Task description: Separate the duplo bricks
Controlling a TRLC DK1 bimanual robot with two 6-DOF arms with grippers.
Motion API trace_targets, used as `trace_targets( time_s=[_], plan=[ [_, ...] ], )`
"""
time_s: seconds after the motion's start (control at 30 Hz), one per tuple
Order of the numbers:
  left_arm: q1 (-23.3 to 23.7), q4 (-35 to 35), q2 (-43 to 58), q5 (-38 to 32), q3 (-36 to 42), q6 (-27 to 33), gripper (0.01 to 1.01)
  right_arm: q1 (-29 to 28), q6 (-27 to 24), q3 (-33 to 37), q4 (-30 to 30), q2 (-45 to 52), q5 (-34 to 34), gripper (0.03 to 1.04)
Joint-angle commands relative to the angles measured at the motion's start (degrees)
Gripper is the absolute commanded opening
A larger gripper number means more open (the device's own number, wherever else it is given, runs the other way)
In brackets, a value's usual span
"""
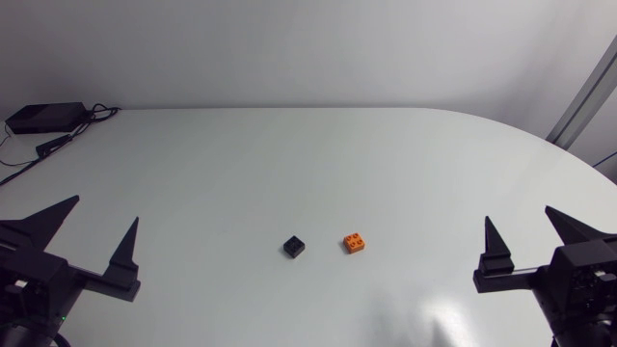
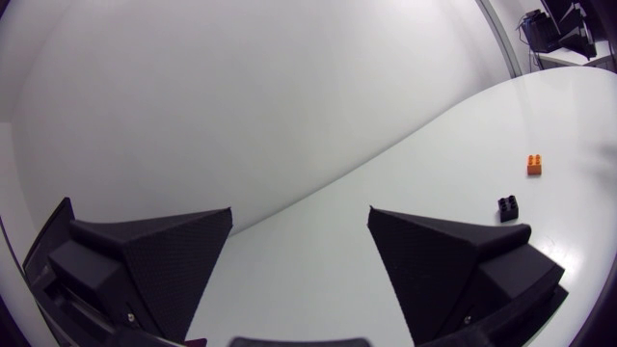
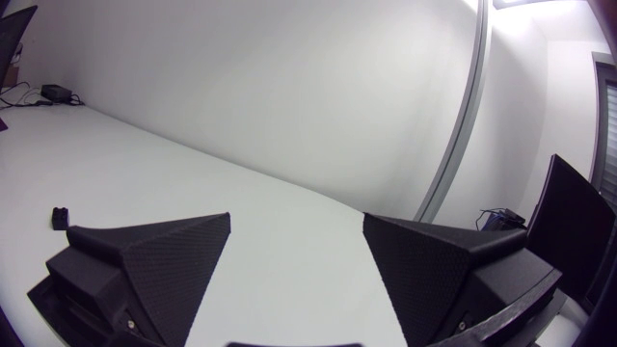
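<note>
Duplo bricks are shown in the head view as a black brick (image 1: 294, 247) and an orange brick (image 1: 356, 243), studs up, near each other yet apart on the surface (image 1: 289, 154), so separation is judged done. The left gripper (image 1: 106, 209) and right gripper (image 1: 518, 214) are parked aside, fingers released and empty. In the left wrist view both bricks lie far off to the right. In the right wrist view only the black brick is made out; the orange brick is perhaps hidden.

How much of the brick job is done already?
Done, it seems: the black brick and the orange brick lie apart on the table, a gap between them. In hand: nothing; the left gripper and right gripper are open and empty, at the table's sides. Left: apparently nothing to pull apart.
</note>
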Motion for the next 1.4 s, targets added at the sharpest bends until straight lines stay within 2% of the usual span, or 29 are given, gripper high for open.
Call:
trace_targets(
  time_s=[0.0, 0.23, 0.37, 0.57, 0.67, 0.9, 1.1, 1.2, 1.37],
  plan=[
    [0.28, 0.65, -1.0, 0.05, -1.36, 1.6, 0.985, 0.49, 1.4, -2.06, -1.01, -0.41, 0.05, 1.0],
    [0.72, 0.03, -0.91, 0.23, -1.19, 1.42, 0.987, -0.22, 1.58, -1.97, -1.19, -0.41, -0.12, 1.0],
    [0.72, 0.47, -1.0, 0.32, -1.36, 1.42, 0.987, -9.97, 2.28, -1.97, -1.54, -0.41, -1.18, 1.0],
    [4.85, 1.17, -1.0, 0.32, -1.54, 2.3, 0.987, -17.88, 3.25, -1.97, -1.63, -0.41, -1.18, 1.0],
    [4.58, 1.79, -0.91, 0.41, -2.33, 5.91, 0.987, -19.99, 3.6, -1.97, -1.63, -0.41, -1.18, 1.0],
    [8.71, 2.14, -1.0, 0.32, -2.42, -4.29, 0.987, -20.7, 4.57, -1.97, -1.63, -0.41, -1.27, 1.0],
    [11.79, 2.14, -1.0, 0.32, -2.42, -19.32, 0.987, -21.05, 5.53, -1.97, -1.63, -0.41, -1.18, 1.0],
    [12.23, 2.05, -1.0, 0.32, -2.42, -22.31, 0.987, -20.96, 5.62, -1.97, -1.63, -0.49, -1.27, 1.0],
    [10.56, 1.96, -0.91, 0.58, -2.42, -22.75, 0.987, -20.52, 5.97, -1.97, -1.54, -0.49, -1.18, 1.0]
  ],
)
